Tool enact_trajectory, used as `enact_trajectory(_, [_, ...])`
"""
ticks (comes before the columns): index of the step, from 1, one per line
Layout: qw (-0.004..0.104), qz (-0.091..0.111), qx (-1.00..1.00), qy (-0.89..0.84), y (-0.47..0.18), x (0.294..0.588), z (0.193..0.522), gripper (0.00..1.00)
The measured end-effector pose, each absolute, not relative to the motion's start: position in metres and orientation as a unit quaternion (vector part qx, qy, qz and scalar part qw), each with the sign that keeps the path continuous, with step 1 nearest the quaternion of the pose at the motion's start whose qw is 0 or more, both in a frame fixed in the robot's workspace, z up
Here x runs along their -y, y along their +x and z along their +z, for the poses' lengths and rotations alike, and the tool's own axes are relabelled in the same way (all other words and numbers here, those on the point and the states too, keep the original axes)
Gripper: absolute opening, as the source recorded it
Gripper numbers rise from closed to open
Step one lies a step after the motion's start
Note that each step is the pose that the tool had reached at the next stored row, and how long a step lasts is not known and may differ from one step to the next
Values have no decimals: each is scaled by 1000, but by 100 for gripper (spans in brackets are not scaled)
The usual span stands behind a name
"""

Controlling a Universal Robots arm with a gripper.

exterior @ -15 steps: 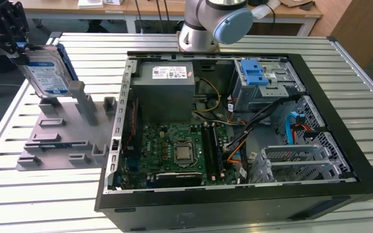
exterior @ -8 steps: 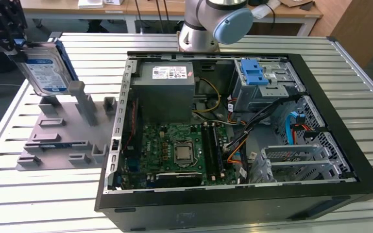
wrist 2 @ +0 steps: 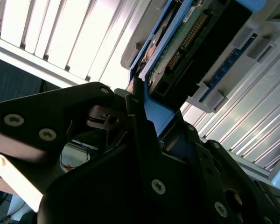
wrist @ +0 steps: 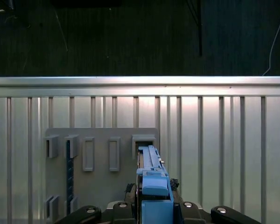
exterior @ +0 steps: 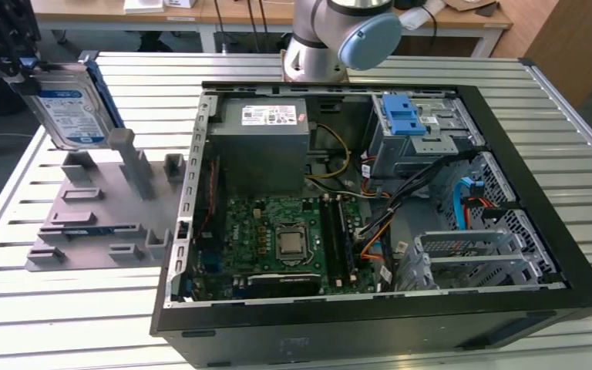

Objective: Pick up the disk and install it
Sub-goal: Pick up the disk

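The disk point(exterior: 70, 114), a metal hard drive with a white-and-blue label and blue side rails, hangs upright on its edge at the exterior view's upper left, above a grey slotted holder point(exterior: 95, 212). My gripper point(exterior: 18, 71) is shut on its top end. In the second wrist view the black fingers point(wrist 2: 135, 116) clamp the blue rail point(wrist 2: 155, 113), with the disk's green circuit board point(wrist 2: 186, 39) beyond them. The first wrist view looks down the disk's blue edge point(wrist: 151, 179) from the gripper point(wrist: 151, 207) to the holder point(wrist: 102, 186) below.
An open computer case point(exterior: 543, 223) lies on the slatted metal table point(exterior: 70, 308) at the exterior view's right. Inside are a motherboard point(exterior: 286, 239), a grey power supply box point(exterior: 265, 146), loose cables and a grey drive cage with blue tabs point(exterior: 407, 119). The arm's base point(exterior: 322, 46) stands behind the case.
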State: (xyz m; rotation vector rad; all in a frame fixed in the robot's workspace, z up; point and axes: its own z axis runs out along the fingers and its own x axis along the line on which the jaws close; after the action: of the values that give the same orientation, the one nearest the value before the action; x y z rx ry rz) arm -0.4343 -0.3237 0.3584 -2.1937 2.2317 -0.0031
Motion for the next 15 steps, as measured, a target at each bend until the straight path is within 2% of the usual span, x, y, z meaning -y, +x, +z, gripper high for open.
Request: enact_trajectory(15, [6,-1,-713,-701,-434,324,371,36])
